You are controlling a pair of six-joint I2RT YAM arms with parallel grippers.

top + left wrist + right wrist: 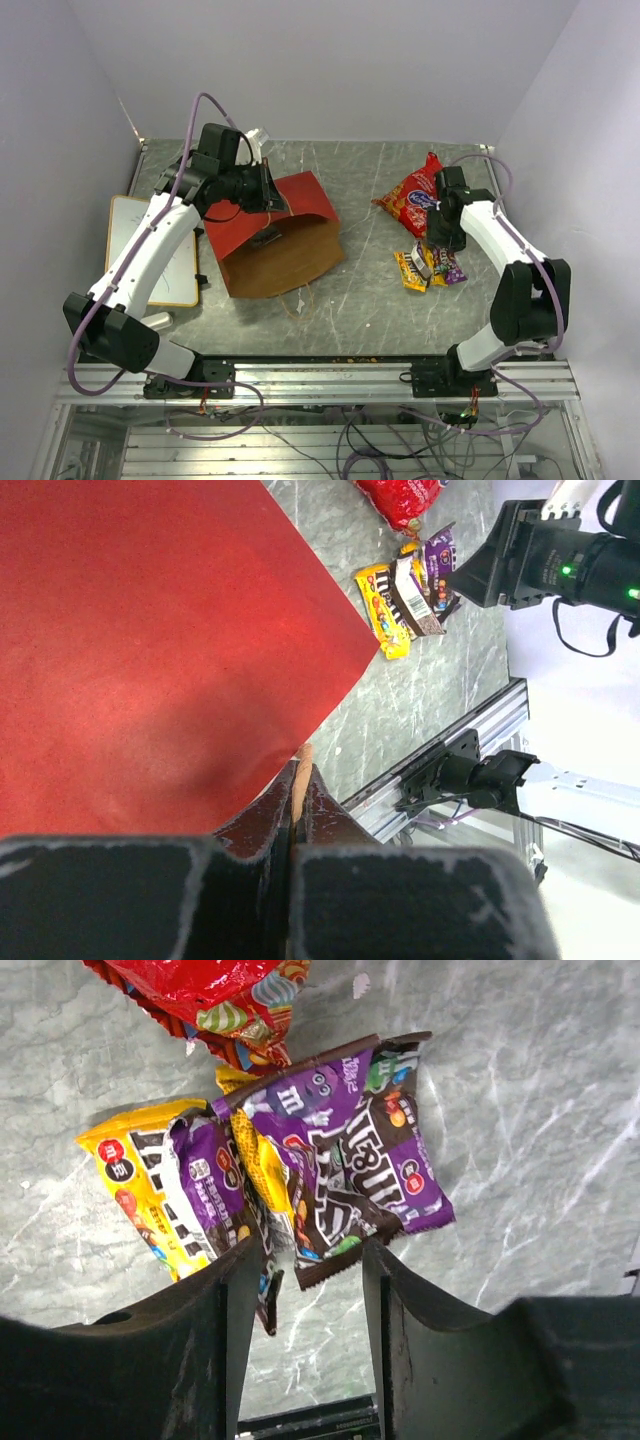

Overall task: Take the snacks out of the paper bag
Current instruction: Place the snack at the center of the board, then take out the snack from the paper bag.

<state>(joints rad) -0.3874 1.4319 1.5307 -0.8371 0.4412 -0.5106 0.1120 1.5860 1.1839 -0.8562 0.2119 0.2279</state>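
The paper bag (262,212) lies tipped on the table, red outside, its brown inside (285,262) facing the front. My left gripper (270,192) is shut on the bag's thin tan handle, and the red wall (150,630) fills the upper left of the left wrist view. A red chip bag (412,195) lies at the right. Just below it is a pile of small candy packets (430,265): yellow (140,1190), purple (400,1140) and dark brown (345,1195). My right gripper (305,1250) hangs open just above the pile, gripping nothing.
A yellow-framed whiteboard (160,250) lies at the left edge under the left arm, with a small pale cylinder (160,320) beside it. An aluminium rail (330,375) runs along the near edge. Walls close in the table on three sides.
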